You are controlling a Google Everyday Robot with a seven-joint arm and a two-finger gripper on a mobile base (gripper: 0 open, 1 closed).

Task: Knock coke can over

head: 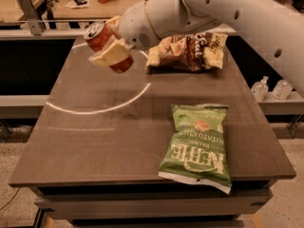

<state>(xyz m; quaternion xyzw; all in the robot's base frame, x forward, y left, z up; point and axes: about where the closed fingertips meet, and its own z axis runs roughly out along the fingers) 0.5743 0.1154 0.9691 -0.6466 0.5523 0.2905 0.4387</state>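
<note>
While the gripper (106,42) clasps the coke can (97,36) between its tan fingers, the can hangs tilted above the table's (95,141) far left part, silver top pointing up-left.

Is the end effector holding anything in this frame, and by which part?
Yes. The end effector, above the table's far left, grips the coke can across its mid-body; the can is tilted, off the surface.
</note>
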